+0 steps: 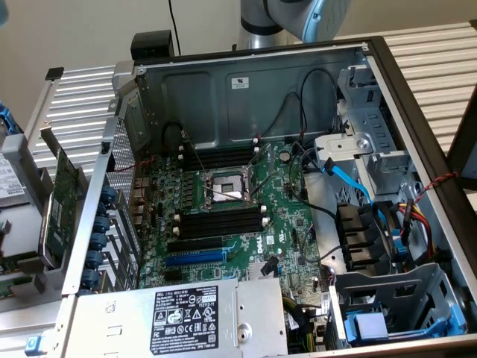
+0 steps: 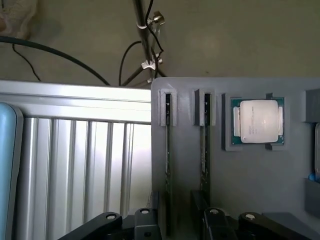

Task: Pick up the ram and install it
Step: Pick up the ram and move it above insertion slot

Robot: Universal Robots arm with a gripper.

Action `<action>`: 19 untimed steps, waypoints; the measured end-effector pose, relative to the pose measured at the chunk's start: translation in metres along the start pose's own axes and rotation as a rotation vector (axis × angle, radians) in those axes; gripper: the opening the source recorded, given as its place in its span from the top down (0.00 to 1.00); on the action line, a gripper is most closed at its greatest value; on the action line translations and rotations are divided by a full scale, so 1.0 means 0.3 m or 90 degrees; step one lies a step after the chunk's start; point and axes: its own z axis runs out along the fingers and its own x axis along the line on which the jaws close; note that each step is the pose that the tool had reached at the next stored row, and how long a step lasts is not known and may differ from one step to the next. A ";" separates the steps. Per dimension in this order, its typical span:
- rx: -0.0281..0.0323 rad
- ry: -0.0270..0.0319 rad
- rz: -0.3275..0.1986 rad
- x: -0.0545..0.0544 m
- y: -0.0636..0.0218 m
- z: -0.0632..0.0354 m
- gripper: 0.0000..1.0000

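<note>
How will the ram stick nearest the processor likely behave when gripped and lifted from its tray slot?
The ram is a thin board seen edge-on, so probably stiff and light. It sits in a narrow slot of the grey tray, so it may bind if pulled off-axis.

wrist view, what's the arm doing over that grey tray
The robot arm has its gripper hanging open over a grey tray, holding nothing. Two ram sticks stand on edge in the tray's slots, with a processor chip in a recess beside them. In the exterior view the open computer case shows its black memory slots looking empty, so no ram is installed yet.
</note>
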 end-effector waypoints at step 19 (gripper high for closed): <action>0.0004 0.0003 0.023 0.011 0.010 0.078 0.61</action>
